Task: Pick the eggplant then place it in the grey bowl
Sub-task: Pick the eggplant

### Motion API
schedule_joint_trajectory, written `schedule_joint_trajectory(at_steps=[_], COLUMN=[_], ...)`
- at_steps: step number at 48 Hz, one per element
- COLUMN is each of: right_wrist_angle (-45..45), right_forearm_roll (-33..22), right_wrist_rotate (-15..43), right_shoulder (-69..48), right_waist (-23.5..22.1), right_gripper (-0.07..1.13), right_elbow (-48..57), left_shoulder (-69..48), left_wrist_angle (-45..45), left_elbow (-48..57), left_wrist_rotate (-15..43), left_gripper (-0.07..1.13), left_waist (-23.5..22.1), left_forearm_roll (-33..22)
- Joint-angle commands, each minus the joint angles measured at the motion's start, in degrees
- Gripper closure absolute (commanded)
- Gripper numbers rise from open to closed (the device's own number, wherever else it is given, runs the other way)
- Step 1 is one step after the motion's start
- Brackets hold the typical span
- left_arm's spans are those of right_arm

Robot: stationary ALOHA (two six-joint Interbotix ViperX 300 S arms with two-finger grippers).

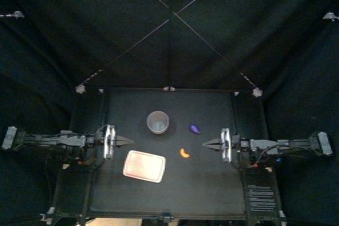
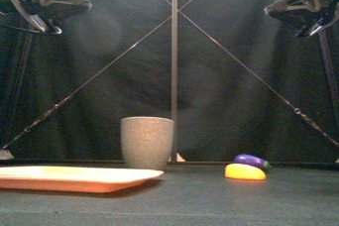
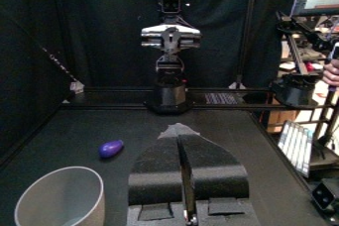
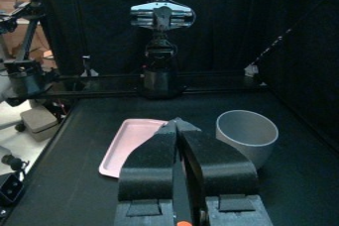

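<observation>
The eggplant (image 1: 195, 130) is a small purple toy lying on the table right of centre, just right of the tall grey speckled cup (image 1: 158, 121). In the front view the eggplant (image 2: 251, 160) lies behind a yellow-orange toy (image 2: 244, 171), and the cup (image 2: 147, 142) stands upright. My left gripper (image 1: 117, 141) hovers at the table's left side, shut and holding nothing. In the left wrist view its gripper (image 3: 180, 129) points past the eggplant (image 3: 111, 149) and the cup (image 3: 59, 197). My right gripper (image 1: 219, 143) is at the right side, also shut with nothing in it (image 4: 181, 124).
A flat pink tray (image 1: 145, 166) lies at the front left of the table, with nothing on it. The yellow-orange toy (image 1: 185, 154) lies between the tray and the eggplant. Both arms hang high above the table in the front view.
</observation>
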Motion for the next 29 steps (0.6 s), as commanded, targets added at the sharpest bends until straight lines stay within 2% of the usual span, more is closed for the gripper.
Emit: schedule_joint_trajectory(at_steps=[1, 11, 19, 24, 29], right_wrist_angle=[0.09, 1.23, 9.49, 15.82, 19.42], right_forearm_roll=[0.44, 5.45, 10.55, 10.81, 10.9], right_wrist_rotate=[0.18, 1.93, 2.37, 2.37, 2.46], right_shoulder=[1.58, 7.38, 14.85, 18.98, 23.03], right_waist=[-2.2, -11.16, -19.07, -21.8, -23.55], right_gripper=[1.07, 1.01, 0.94, 0.8, 0.56], right_elbow=[-0.79, -1.93, -4.48, -5.19, -5.36], left_shoulder=[-0.26, -0.35, -0.44, -0.35, -0.44], left_wrist_angle=[-0.62, -0.62, -0.35, -0.26, -0.18], left_elbow=[-1.49, -1.32, -1.32, -1.14, -1.14], left_wrist_rotate=[0.09, 0.18, 0.18, 0.26, 0.26], left_gripper=[1.12, 1.09, 1.09, 1.09, 1.09], left_waist=[0.26, 0.26, 0.35, 0.26, 0.26], left_forearm_roll=[0.0, 0.53, 0.7, 0.7, 0.7])
